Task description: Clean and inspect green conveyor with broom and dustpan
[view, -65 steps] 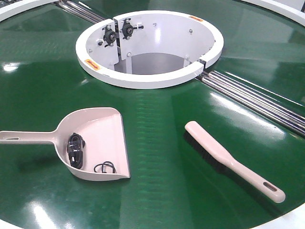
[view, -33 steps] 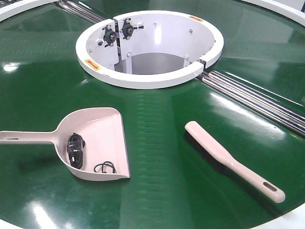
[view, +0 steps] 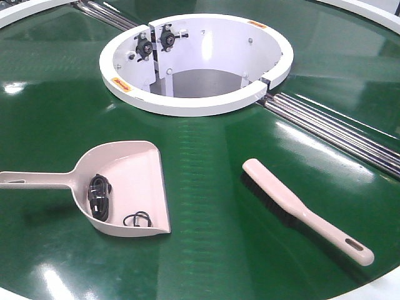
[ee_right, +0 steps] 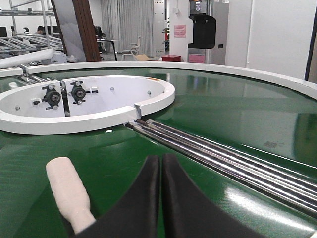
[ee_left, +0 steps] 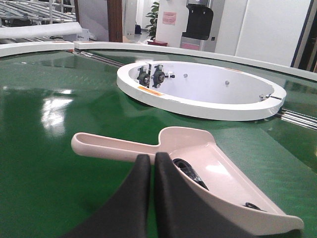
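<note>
The green conveyor (view: 206, 187) fills the front view, its white-rimmed centre hole (view: 197, 62) at the back. The pink dustpan (view: 125, 187) lies at the left, handle pointing left, with dark cable scraps (view: 100, 197) inside. The pink broom (view: 300, 209) lies at the right, bristles down, slotted handle end toward the front right. No gripper shows in the front view. In the left wrist view my left gripper (ee_left: 151, 158) is shut and empty, just before the dustpan (ee_left: 218, 173). In the right wrist view my right gripper (ee_right: 161, 161) is shut and empty, with the broom (ee_right: 67, 193) to its left.
Steel rollers (view: 337, 128) run from the centre hole toward the right edge, and another set (view: 106, 14) runs to the back left. The conveyor's white outer rim (view: 381, 287) shows at the front right corner.
</note>
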